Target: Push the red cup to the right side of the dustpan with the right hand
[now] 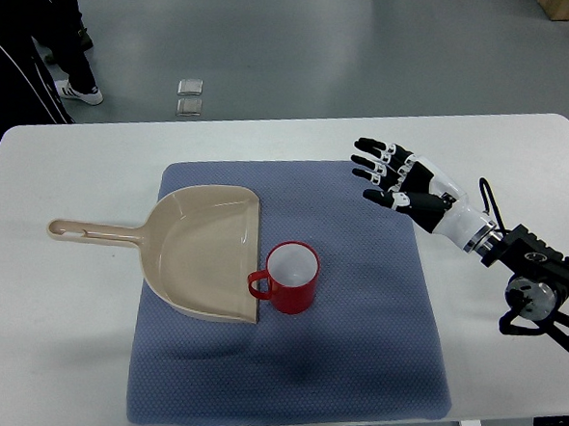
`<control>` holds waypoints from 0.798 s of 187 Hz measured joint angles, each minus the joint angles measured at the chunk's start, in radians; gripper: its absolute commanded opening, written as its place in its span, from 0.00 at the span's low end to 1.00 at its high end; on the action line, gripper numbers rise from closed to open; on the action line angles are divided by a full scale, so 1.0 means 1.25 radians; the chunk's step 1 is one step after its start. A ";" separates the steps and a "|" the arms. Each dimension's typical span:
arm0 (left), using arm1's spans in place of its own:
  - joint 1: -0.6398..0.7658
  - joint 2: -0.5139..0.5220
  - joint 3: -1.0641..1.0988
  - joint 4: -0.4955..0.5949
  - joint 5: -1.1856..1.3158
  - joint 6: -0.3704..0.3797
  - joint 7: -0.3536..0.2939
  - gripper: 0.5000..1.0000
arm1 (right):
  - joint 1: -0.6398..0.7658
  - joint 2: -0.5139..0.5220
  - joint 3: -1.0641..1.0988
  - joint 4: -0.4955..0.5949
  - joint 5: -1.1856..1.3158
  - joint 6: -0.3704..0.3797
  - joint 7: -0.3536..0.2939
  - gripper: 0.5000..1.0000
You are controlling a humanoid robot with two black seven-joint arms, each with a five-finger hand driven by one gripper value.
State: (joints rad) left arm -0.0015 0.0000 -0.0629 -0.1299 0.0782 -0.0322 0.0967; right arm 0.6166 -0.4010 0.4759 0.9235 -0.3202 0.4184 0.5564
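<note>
Right robot hand (388,176) hovers spread wide, apart from red cup (291,277) touching dustpan (205,252) edge.

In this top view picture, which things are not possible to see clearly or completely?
- Person, top view: cut off by the left and top edges; only dark clothing and a shoe show.
- Red cup: its handle meets the dustpan edge; real contact cannot be told.
- Two small objects on the floor: too small to identify.
- Right hand: its arm is cut by the right edge.
- Left hand: not in view.
</note>
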 measured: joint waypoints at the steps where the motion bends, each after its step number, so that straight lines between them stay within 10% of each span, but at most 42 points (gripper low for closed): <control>1: 0.000 0.000 0.000 0.000 0.000 0.000 0.000 1.00 | 0.001 0.000 0.000 -0.001 0.003 0.000 -0.002 0.87; 85: 0.000 0.000 0.000 0.000 0.000 0.000 0.000 1.00 | 0.098 0.046 0.000 -0.074 0.148 -0.128 -0.254 0.87; 149: 0.000 0.000 0.000 0.000 0.000 0.000 0.000 1.00 | 0.124 0.055 0.000 -0.081 0.285 -0.130 -0.324 0.87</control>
State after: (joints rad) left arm -0.0015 0.0000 -0.0629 -0.1299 0.0782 -0.0322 0.0966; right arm 0.7721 -0.3317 0.4755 0.8226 0.0359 0.2560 0.1513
